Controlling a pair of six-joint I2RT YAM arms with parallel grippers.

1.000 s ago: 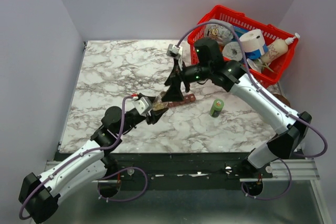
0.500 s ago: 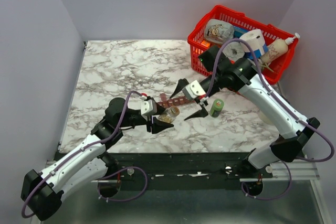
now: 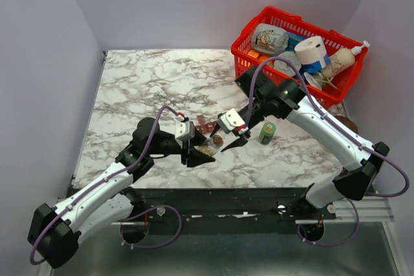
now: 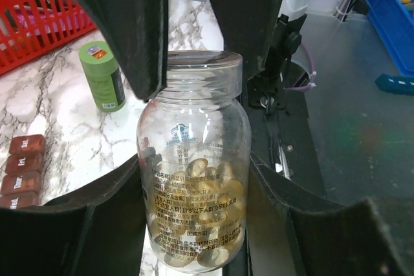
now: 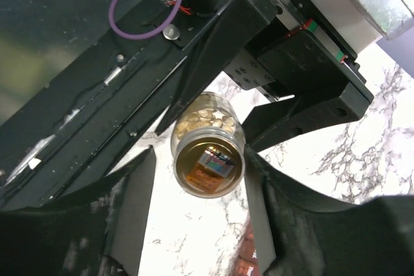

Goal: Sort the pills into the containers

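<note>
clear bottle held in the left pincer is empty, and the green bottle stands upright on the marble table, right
Not empty. The clear bottle in the left pincer has yellow pills piled in its lower part, as the left wrist view shows. The green bottle does stand upright on the marble table.

Red basket (image 3: 240, 53), green bottle (image 3: 267, 132) block right; left open.

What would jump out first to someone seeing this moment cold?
A clear bottle of yellow pills sits gripped in the left gripper at the middle of the marble table, with the right gripper straddling its top end. A red basket crammed with clutter fills the far right corner. The dark red pill organiser lies beside the bottle.
</note>
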